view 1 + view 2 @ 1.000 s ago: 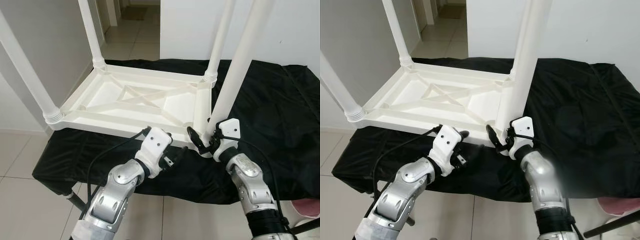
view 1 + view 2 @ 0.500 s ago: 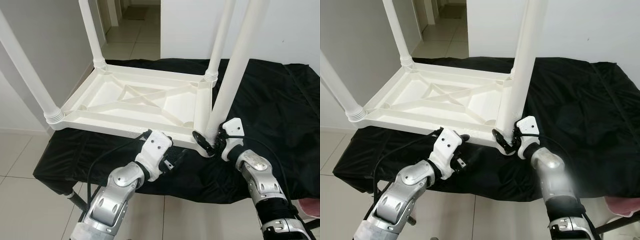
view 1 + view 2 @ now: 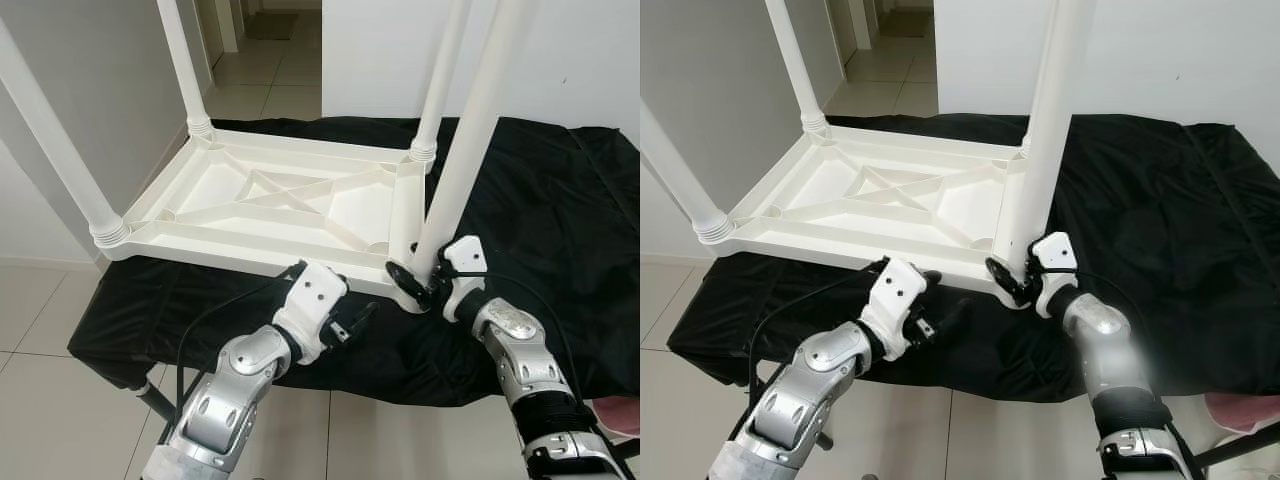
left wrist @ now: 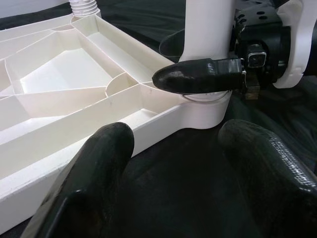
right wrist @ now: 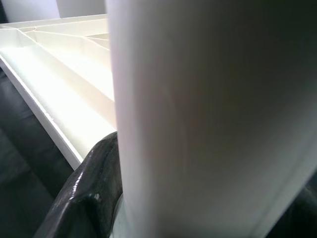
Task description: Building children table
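Tabletop: the white tabletop (image 3: 270, 205) lies upside down on the black cloth (image 3: 530, 190), ribbed underside up, so the corner sockets face upward to take the legs.
Legs: three legs stand upright at the other corners; the fourth leg (image 3: 470, 140) stands at the near right corner, its foot at the socket (whether it is fully seated cannot be told).
Right gripper: the right gripper (image 3: 425, 283) clasps the base of the fourth leg low down, a finger on either side, likely to steady or twist it home where leverage is best.
Left gripper: the left gripper (image 3: 350, 322) hovers just off the near edge of the tabletop with fingers (image 4: 99, 163) spread and holding nothing, apparently ready to brace the frame.
Stage: judged nearly finished, the last leg being fitted.
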### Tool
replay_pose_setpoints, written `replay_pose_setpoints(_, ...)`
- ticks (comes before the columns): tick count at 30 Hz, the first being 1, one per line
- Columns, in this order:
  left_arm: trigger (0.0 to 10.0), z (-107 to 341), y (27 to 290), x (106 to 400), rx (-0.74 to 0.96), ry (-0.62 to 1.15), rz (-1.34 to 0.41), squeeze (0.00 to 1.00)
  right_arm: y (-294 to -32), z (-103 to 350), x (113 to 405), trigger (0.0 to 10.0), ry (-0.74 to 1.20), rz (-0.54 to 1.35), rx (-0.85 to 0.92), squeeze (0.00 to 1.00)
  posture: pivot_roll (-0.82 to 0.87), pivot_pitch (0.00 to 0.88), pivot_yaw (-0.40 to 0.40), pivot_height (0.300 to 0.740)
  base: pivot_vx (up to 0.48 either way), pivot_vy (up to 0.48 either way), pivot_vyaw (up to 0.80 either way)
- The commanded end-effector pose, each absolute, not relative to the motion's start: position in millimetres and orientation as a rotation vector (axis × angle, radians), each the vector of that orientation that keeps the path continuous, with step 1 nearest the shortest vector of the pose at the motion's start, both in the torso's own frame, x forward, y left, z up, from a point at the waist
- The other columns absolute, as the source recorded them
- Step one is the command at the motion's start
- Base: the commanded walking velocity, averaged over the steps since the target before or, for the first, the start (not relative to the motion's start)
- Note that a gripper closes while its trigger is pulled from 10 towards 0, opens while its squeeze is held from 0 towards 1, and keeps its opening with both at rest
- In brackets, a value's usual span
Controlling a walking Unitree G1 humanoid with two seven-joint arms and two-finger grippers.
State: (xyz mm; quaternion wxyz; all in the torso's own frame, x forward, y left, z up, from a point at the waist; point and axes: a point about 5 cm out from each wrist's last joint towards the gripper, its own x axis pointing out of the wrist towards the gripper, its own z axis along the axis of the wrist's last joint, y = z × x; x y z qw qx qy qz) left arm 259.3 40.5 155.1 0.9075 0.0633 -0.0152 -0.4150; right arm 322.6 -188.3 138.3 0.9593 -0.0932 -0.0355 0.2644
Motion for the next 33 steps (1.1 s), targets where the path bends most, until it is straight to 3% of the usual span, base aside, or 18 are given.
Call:
replay_pose_setpoints(1,10.0,154.7,41.8,259.4,0.143,-0.023,-0.838,0.00,-188.5,129.3,319.0,10.0,-0.034,0.521,-0.163,0.00,-0.02,0.059,0.075,0.740,0.000,0.000,0.00)
replay_pose_setpoints(13,10.0,152.5,41.4,258.4,0.137,-0.018,-0.836,0.00,-171.1,115.3,303.5,10.0,0.032,0.193,-0.065,0.00,-0.03,0.065,0.069,0.740,0.000,0.000,0.00)
replay_pose_setpoints(16,10.0,153.1,40.6,260.2,0.135,-0.024,-0.832,0.00,-158.5,110.3,294.6,10.0,0.055,-0.043,-0.005,0.00,-0.04,0.055,0.060,0.740,0.000,0.000,0.00)
replay_pose_setpoints(22,10.0,153.2,41.6,262.0,0.134,-0.028,-0.822,0.00,-135.2,112.4,283.9,10.0,0.060,-0.207,0.072,0.00,-0.03,0.051,0.058,0.740,0.000,0.000,0.00)
replay_pose_setpoints(32,10.0,152.8,41.7,260.9,0.131,-0.028,-0.820,0.00,-121.3,121.0,284.2,10.0,0.026,-0.155,0.122,0.00,-0.03,0.045,0.056,0.740,0.000,0.000,0.00)
replay_pose_setpoints(33,10.0,153.1,42.3,261.8,0.133,-0.029,-0.818,0.00,-122.8,122.3,284.6,10.0,0.015,-0.151,0.115,0.10,-0.03,0.045,0.056,0.740,0.000,0.000,0.00)
